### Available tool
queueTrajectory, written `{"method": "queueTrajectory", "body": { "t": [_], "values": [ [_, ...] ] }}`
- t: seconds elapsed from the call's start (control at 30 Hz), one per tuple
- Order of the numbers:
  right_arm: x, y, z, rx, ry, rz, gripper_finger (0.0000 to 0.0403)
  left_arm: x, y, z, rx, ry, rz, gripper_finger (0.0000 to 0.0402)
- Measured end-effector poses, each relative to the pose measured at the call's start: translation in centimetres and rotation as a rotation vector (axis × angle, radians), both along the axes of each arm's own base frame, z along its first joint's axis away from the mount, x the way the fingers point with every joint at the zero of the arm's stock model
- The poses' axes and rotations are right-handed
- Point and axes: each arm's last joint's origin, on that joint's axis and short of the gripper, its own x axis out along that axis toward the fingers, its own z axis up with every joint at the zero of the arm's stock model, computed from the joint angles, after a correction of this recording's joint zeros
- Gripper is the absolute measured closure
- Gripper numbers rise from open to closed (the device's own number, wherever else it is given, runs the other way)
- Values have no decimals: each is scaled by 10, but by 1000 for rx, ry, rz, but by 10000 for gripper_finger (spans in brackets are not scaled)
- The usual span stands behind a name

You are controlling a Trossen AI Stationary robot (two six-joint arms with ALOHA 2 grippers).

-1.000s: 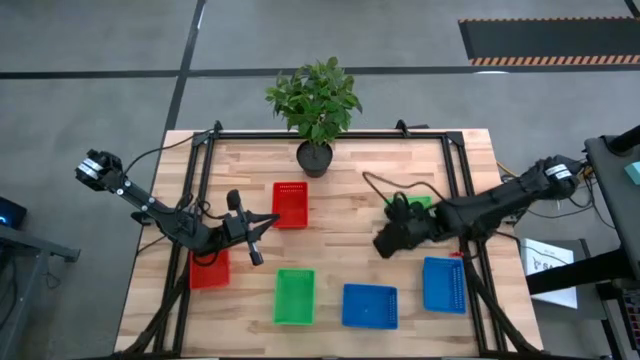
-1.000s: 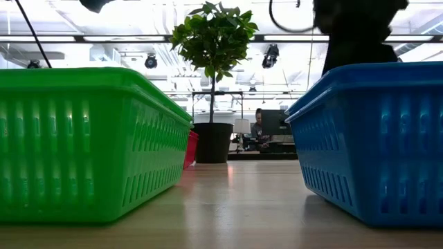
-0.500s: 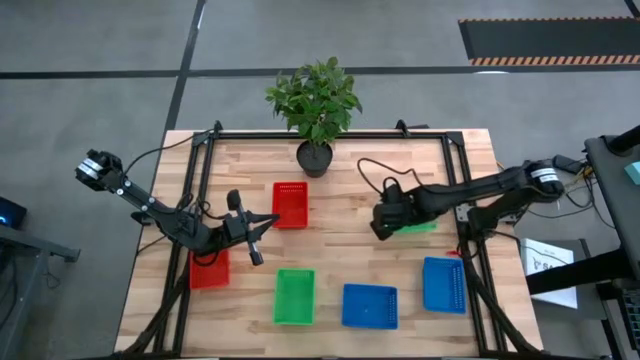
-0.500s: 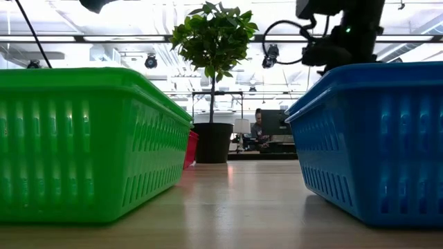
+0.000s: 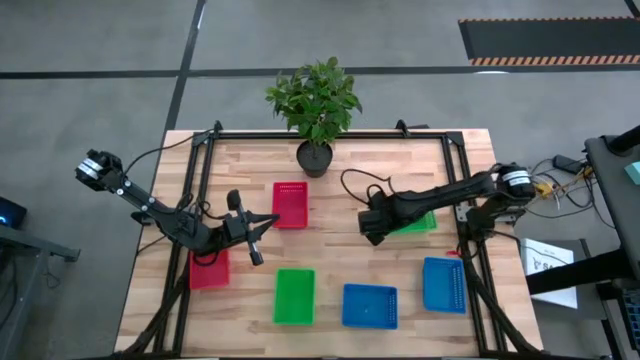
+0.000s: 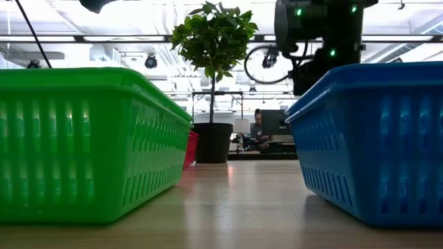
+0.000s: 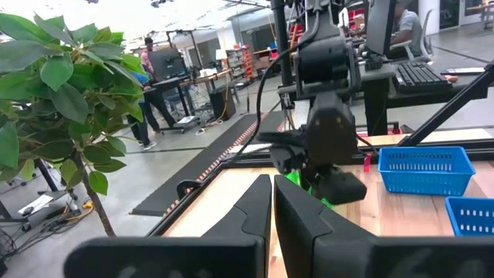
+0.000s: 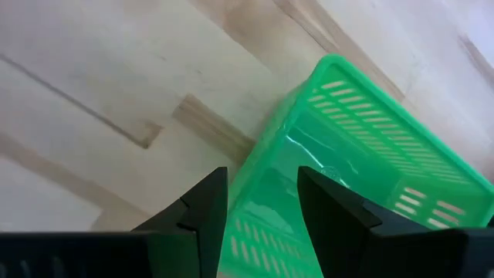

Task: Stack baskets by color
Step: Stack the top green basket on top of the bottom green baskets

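1. The baskets lie spread over the bench (image 5: 340, 165): a red basket (image 5: 209, 270) sits at the left edge, partly under the left arm.
2. The left gripper (image 5: 258, 243) hovers just right of that red basket, its fingers (image 7: 297, 224) pressed together on nothing.
3. A second red basket (image 5: 290, 204) lies left of the middle, just below the potted plant (image 5: 314, 100) at the far edge.
4. A green basket (image 5: 294, 296) rests near the front edge, left of centre, with a blue basket (image 5: 370, 306) beside it on the right.
5. The right gripper (image 5: 372, 231) is right of the middle, its fingers (image 8: 340, 216) partly apart with the rim of another green basket (image 5: 418, 222) between them; that basket still rests flat on the wood.
6. A second blue basket (image 5: 444, 285) lies near the front right corner.
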Motion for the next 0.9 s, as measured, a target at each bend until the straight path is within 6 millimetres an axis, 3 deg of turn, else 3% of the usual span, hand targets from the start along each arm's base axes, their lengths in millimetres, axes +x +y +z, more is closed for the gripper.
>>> {"method": "queueTrajectory", "body": {
  "t": [0.33,0.77,0.9],
  "values": [
    [6,-3,-25,-5,94,18,265,0,0,0,0,1,0,401],
    [7,-3,-24,-5,87,8,385,0,0,0,0,1,0,401],
    [10,-3,-21,-3,80,25,392,0,0,0,0,1,0,401]
  ]
}}
